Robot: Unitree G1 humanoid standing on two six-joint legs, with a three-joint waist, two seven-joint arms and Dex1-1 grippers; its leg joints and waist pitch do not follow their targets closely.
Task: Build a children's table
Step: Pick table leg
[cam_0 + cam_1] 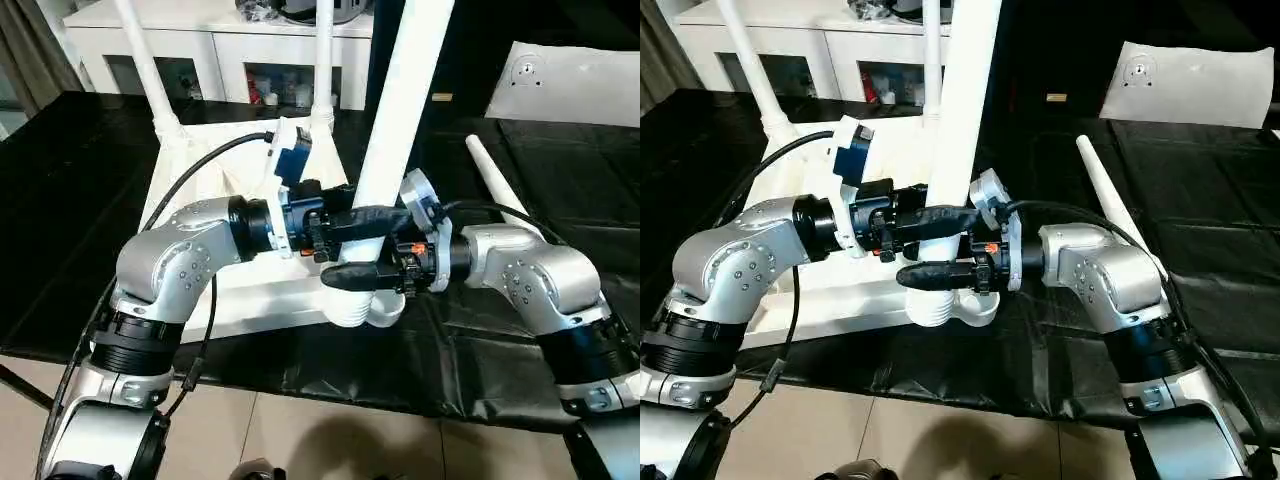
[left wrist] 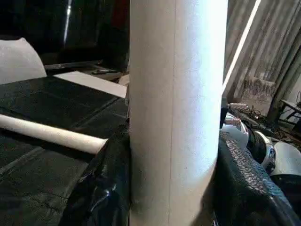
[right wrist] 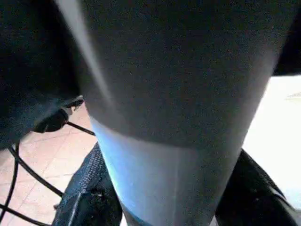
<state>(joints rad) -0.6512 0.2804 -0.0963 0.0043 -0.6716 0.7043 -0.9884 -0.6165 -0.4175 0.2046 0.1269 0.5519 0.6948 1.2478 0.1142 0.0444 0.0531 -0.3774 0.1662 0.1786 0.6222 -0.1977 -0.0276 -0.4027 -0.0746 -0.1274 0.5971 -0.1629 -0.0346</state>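
The white tabletop (image 1: pixel 200 150) lies underside up on the black-covered work table. Two legs (image 1: pixel 150 70) (image 1: pixel 323 60) stand upright in its far corners. A third leg (image 1: pixel 405 90) is held beside the near right corner socket (image 1: pixel 365 310), leaning slightly right. My left gripper (image 1: pixel 385 225) reaches in from the left and is shut on this leg; in the left wrist view the leg (image 2: pixel 176 113) sits tight between both fingers. Just below it, my right gripper (image 1: pixel 355 272) comes from the right, its fingers (image 3: pixel 87 197) against both sides of the same leg. A loose leg (image 1: pixel 495 180) lies on the cover to the right.
A white glass-door cabinet (image 1: pixel 230 45) stands behind the work table. A white board (image 1: pixel 570 85) lies at the back right. The near corner socket overhangs close to the table's front edge (image 1: pixel 400 390), with tiled floor below. A black cable (image 1: pixel 200 170) runs over my left forearm.
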